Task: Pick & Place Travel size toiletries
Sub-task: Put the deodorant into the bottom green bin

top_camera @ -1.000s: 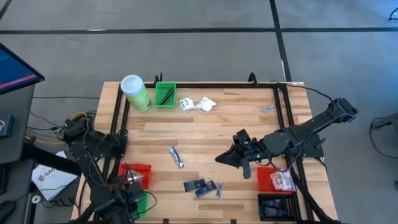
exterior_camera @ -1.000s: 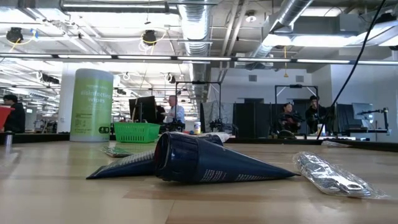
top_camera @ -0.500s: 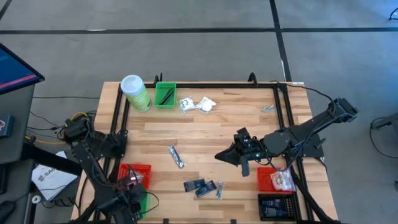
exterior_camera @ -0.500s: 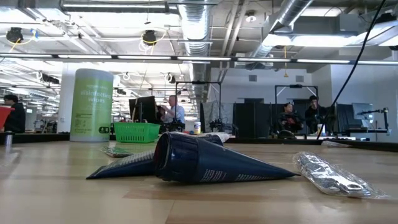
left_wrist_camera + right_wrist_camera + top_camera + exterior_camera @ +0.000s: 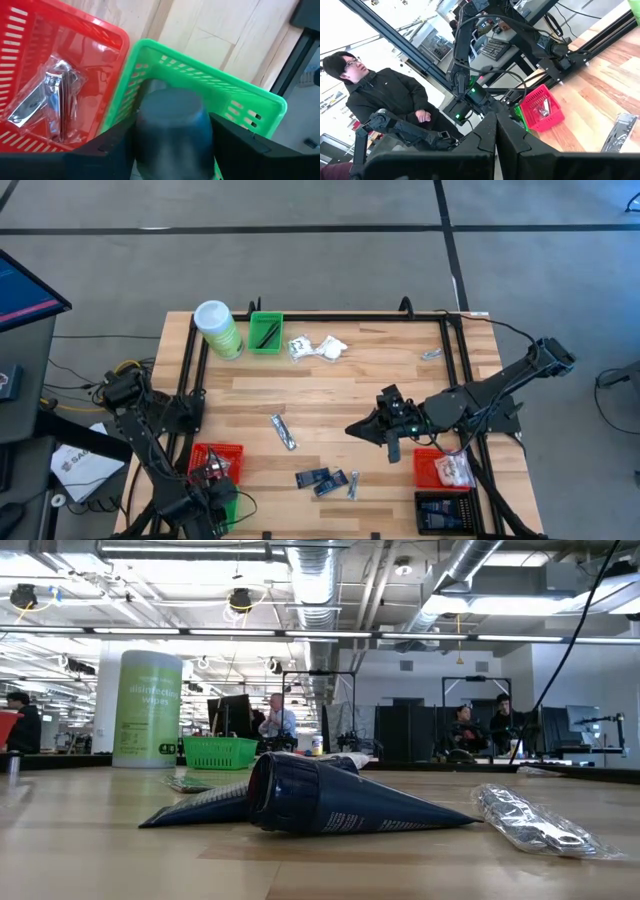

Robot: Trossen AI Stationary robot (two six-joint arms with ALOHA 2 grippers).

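Observation:
My left gripper (image 5: 207, 492) points down into a green bin (image 5: 250, 100) at the table's near left corner, open around a dark blue-grey tube (image 5: 172, 125). Beside it, a red bin (image 5: 30, 50) holds a nail clipper in a clear packet (image 5: 50, 100). Loose toiletries lie on the table: dark blue packets (image 5: 315, 478) (image 5: 330, 802), silvery packets (image 5: 283, 430) (image 5: 352, 483) (image 5: 530, 820), and white sachets (image 5: 318, 347) at the far side. My right gripper (image 5: 350, 432) (image 5: 495, 135) hangs shut above the table's right half, pointing left, with nothing in it. My left gripper has the dark tube's rounded end (image 5: 150, 115) between its two fingers (image 5: 107, 150), which come from above and point down. The tube fills the gap between them. Its lower part is inside the green bin, hidden by the tube itself and by the fingers.
A tall green canister (image 5: 217, 328) and a small green bin (image 5: 266, 332) stand at the far left. A red bin with white sachets (image 5: 443, 469) and a black bin with dark packets (image 5: 445, 510) sit at the near right. People (image 5: 385, 100) are beyond the table.
My left gripper has sunk a little toward the green bin at the near left corner.

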